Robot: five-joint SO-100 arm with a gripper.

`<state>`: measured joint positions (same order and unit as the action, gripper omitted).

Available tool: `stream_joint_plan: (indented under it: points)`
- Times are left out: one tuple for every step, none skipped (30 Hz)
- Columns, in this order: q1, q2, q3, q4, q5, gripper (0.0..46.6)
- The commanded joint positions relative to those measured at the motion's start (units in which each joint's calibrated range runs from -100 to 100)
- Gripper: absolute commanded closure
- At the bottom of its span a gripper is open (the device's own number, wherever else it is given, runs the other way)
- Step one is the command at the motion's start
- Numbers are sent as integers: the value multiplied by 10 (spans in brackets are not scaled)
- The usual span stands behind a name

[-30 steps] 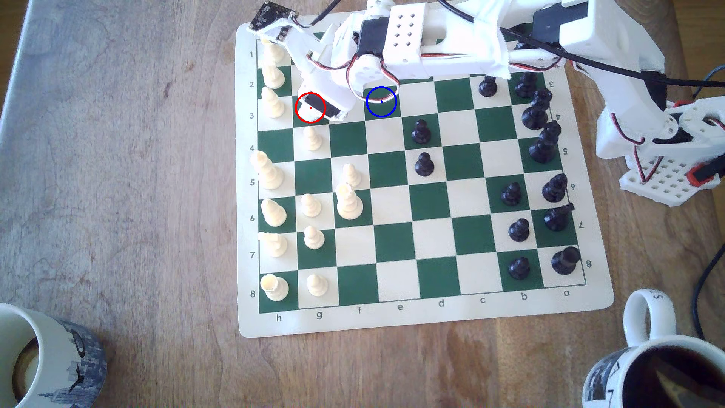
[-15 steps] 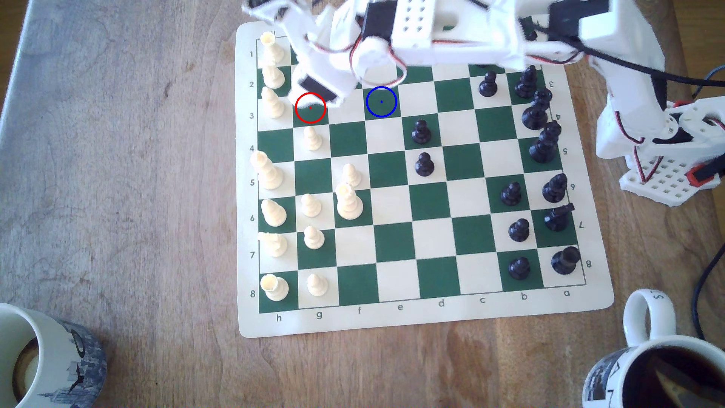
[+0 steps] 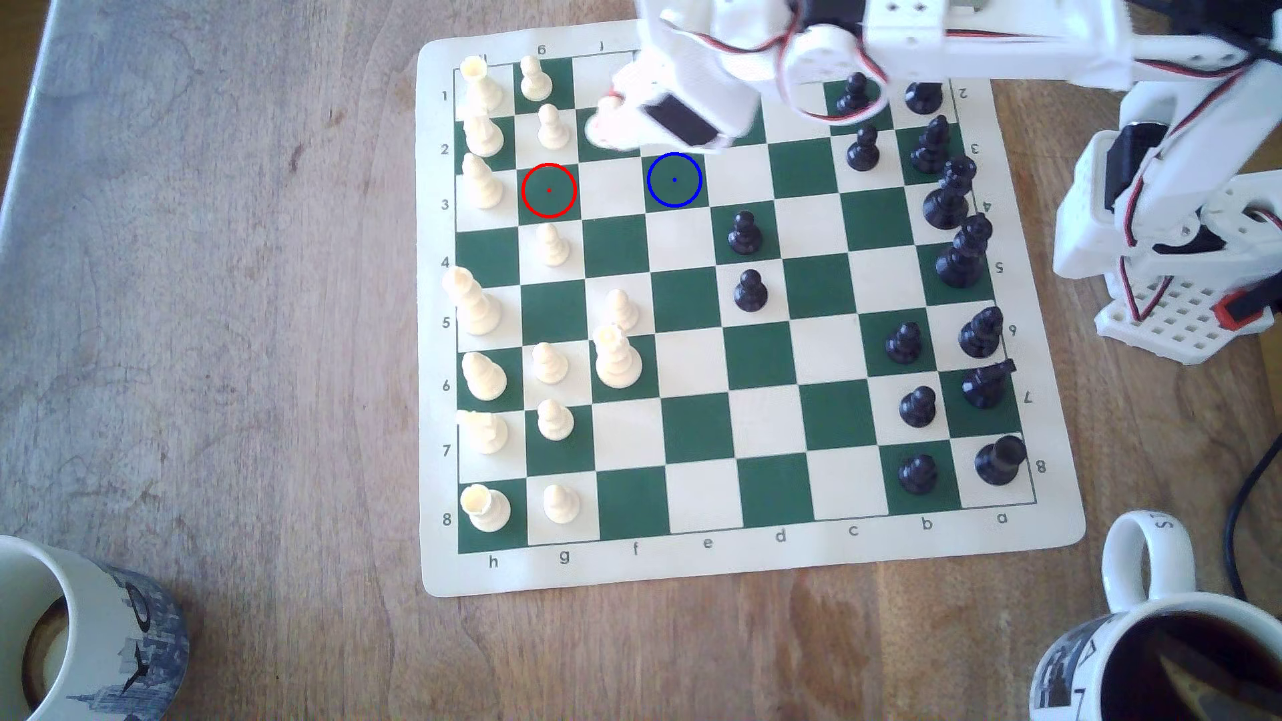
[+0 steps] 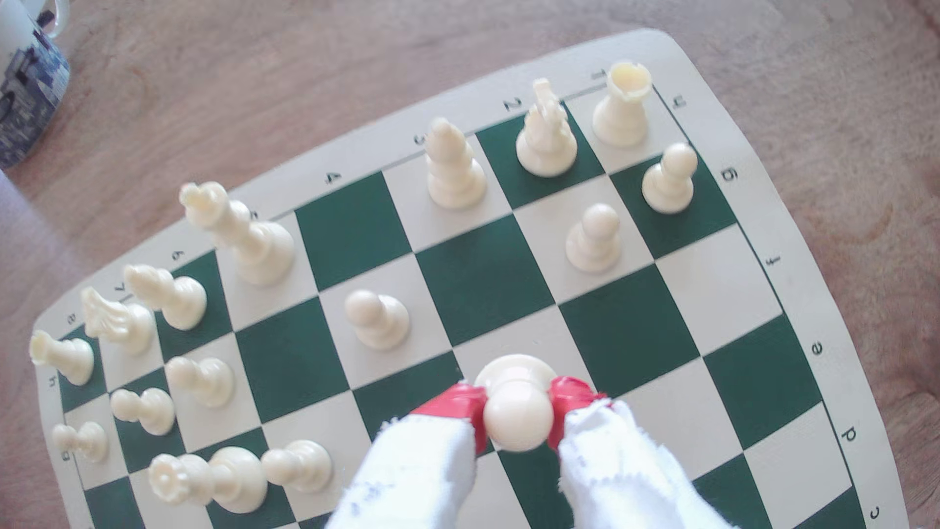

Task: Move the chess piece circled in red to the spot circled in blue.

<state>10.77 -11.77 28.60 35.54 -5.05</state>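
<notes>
My gripper is shut on the cream-white pawn, its red-tipped fingers pinching the ball head, and the pawn's base hangs above the board. In the exterior view the gripper hovers blurred over the far rows, between the red-ringed green square and the blue-ringed green square, slightly beyond both. No piece stands on either ringed square. The held pawn is only a pale blur in the exterior view.
Two cream pawns stand just to the gripper's left in the exterior view, and another sits in front of the red ring. Black pawns stand right of the blue ring. Mugs occupy the table's near corners. The arm's base is at the right.
The gripper has risen off the red-ringed square with the pawn and swung toward the exterior view's right. The red-ringed square is now bare, and two cream pawns behind it have come into sight.
</notes>
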Motion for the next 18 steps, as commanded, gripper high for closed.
stream_joint_plan:
  points:
    - [4,-61,72,-55,3,460]
    - [4,-58,83,-61,4,460]
    - [5,-54,91,-69,4,460]
    - [7,-45,101,-78,4,460]
    - [8,-39,102,-79,4,460]
    - [8,-33,102,-79,4,460]
    - [8,-27,102,-82,4,460]
    - [10,-21,103,-84,4,460]
    - [12,-10,105,-90,4,460]
    - [12,-5,107,-93,4,460]
    - [13,0,108,-97,4,460]
    - [13,4,110,-101,4,460]
    - [13,13,112,-106,4,460]
    - [13,17,114,-109,4,460]
    - [13,21,115,-112,4,460]
    - [14,25,116,-114,4,460]
    - [16,31,117,-117,4,460]
    - [17,35,117,-119,5,459]
